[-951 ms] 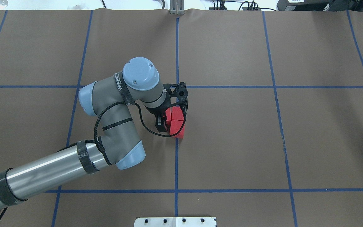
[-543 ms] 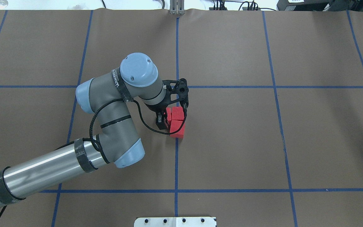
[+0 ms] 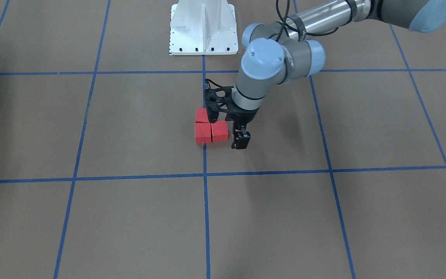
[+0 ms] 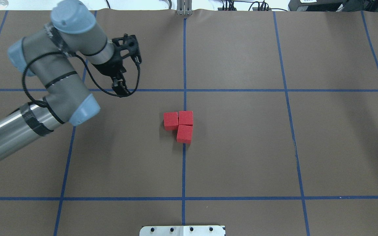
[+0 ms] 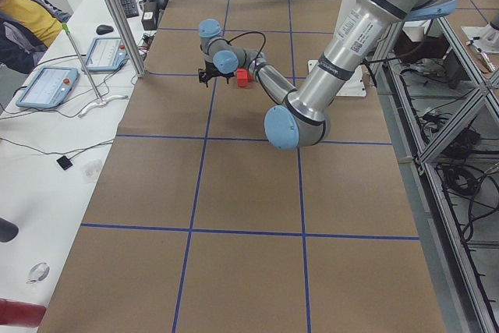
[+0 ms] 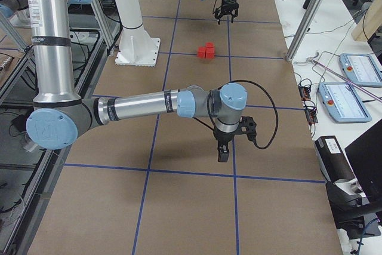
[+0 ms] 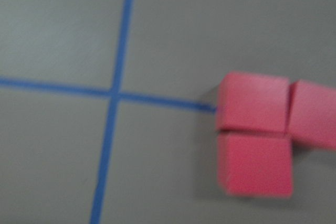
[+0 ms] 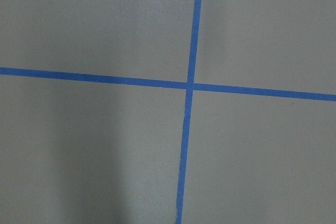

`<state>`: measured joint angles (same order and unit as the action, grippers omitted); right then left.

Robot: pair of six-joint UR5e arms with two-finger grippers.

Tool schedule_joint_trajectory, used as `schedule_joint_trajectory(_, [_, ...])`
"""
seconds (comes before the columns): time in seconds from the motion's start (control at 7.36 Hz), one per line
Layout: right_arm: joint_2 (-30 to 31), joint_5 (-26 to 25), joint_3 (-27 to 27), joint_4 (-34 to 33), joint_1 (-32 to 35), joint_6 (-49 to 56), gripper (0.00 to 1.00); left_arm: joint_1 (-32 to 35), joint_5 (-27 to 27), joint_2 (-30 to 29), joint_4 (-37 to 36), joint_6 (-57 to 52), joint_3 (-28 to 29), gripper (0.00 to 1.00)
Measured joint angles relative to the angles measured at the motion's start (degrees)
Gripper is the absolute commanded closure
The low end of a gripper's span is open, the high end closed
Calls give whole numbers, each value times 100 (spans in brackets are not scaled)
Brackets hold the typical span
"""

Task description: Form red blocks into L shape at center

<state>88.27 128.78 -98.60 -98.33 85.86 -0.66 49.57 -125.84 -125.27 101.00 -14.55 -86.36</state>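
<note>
Red blocks (image 4: 185, 118): three, touching, forming an L on the centre line (image 4: 184, 65).
Left gripper (image 4: 120, 88): one, empty; spread unclear.
Right gripper (image 6: 223, 153): one, empty; jaw state untellable.

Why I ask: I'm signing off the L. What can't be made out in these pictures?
- Front-facing view: the black wrist mount covers part of the red block nearest the robot.
- Exterior left: red blocks tiny, partly behind the left arm.
- Left wrist view: blurred; one block cut off by the edge.
- Right gripper: seen only from exterior right; jaws unreadable.
</note>
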Motion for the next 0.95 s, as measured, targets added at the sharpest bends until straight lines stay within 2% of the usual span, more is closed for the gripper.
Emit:
schedule_joint_trajectory(0.54, [80, -84, 41, 7, 102, 156, 0, 1778, -496, 1621, 54, 1412, -116, 0])
schedule_joint_trajectory(0.68, [91, -104, 71, 5, 143, 256, 0, 2187, -521, 2079, 66, 1461, -106, 0])
schedule_joint_trajectory(0.95, [103, -113, 135, 1, 208, 383, 0, 2971, -197, 2911, -27, 1317, -62, 0])
